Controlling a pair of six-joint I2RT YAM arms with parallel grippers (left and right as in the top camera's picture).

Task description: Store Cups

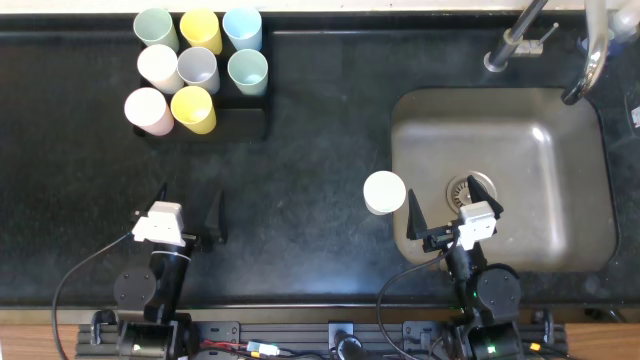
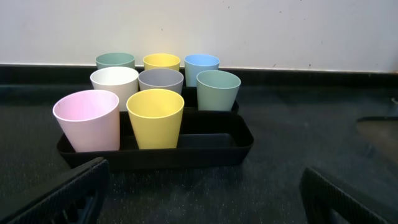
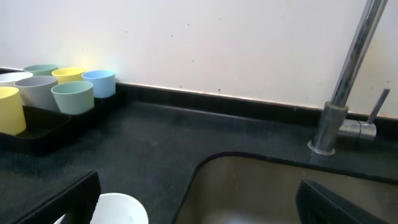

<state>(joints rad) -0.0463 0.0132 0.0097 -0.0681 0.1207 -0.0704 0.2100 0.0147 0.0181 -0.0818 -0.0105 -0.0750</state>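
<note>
My right gripper is spread apart and empty, beside the white cup. I should pinch one wall squarely, then fill the vacant corner of the tray.

Even bright light; soft shadows; sheen on sink.

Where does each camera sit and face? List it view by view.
Top view: above the counter, looking down on the tray of cups, sink and white cup; left arm and right arm enter from the bottom edge.
Left wrist view: on the left arm, facing the tray and back wall; own fingers frame the bottom.
Right wrist view: on the right arm, facing faucet and wall; own fingers below.
Shared: all three show the tray.
</note>
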